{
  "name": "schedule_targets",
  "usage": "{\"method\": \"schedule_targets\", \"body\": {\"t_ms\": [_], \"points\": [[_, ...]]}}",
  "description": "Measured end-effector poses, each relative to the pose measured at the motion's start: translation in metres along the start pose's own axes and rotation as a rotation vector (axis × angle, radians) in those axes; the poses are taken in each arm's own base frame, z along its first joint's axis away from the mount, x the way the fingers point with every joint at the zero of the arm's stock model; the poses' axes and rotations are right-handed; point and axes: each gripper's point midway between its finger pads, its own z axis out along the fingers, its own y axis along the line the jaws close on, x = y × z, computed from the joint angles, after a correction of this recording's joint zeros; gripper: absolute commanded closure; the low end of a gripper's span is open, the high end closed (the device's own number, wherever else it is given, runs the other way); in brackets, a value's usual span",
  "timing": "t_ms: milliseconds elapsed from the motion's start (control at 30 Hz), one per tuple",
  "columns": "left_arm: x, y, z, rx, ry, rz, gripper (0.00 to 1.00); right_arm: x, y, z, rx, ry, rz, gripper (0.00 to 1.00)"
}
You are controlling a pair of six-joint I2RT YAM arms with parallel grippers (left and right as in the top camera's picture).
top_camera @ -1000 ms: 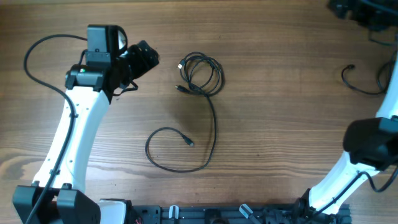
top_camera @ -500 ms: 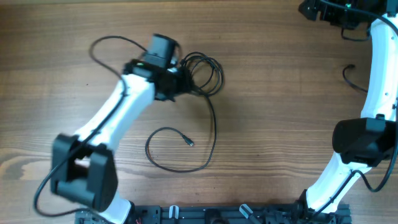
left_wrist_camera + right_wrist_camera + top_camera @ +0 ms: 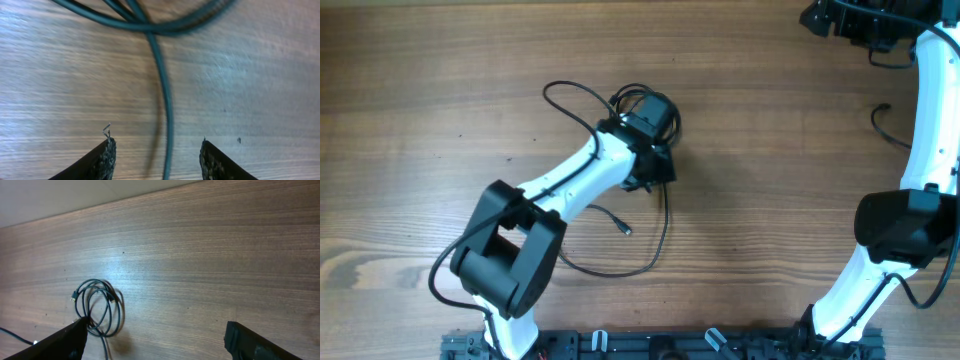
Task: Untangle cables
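**Shifted from the coil's left edge to its lower rim**

Moved since half a second ago: left tool (image 3: 156,147), from the left edge of the coil (image 3: 100,307) to over its lower rim, arm now reaching in diagonally from below left of the coil. Spread apart on the left wrist view, nothing clamped. Straddling one strand of the cables (image 3: 167,115), which runs straight down between the two fingertips (image 3: 106,154); cannot tell whether touching. More strands crossing just above, blurred. Coil lying flat on the surface (image 3: 440,60), partly hidden under the left wrist on the overhead view. Loose tail trailing down from the coil, curling round below it, plug end (image 3: 625,230) lying inside that curl. Right tool (image 3: 155,326) well apart from the coil, off to its upper right, spread wide, holding nothing.
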Motion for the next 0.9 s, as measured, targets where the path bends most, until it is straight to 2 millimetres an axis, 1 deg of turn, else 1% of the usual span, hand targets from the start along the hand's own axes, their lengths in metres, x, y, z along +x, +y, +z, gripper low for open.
{"method": "schedule_targets", "body": {"t_ms": [100, 200, 267, 367, 567, 900], "points": [[0.013, -0.010, 0.002, -0.021, -0.006, 0.077, 0.54, 0.002, 0.000, 0.000, 0.000, 0.008, 0.004, 0.10], [0.025, -0.016, 0.005, -0.056, -0.019, 0.146, 0.67, 0.004, 0.000, 0.000, 0.000, 0.017, 0.008, 0.11], [0.030, -0.018, 0.008, -0.072, -0.023, 0.175, 0.70, 0.006, 0.000, 0.000, 0.000, 0.022, 0.010, 0.10], [0.031, -0.016, 0.011, -0.093, -0.030, 0.190, 0.71, 0.007, 0.000, 0.000, 0.001, 0.027, 0.012, 0.10], [0.032, -0.006, 0.017, -0.139, -0.018, 0.186, 0.74, 0.008, -0.001, 0.000, 0.005, 0.033, 0.015, 0.10], [0.030, -0.002, 0.020, -0.162, -0.028, 0.183, 0.74, 0.012, -0.002, 0.000, 0.013, 0.048, 0.021, 0.10]]}}
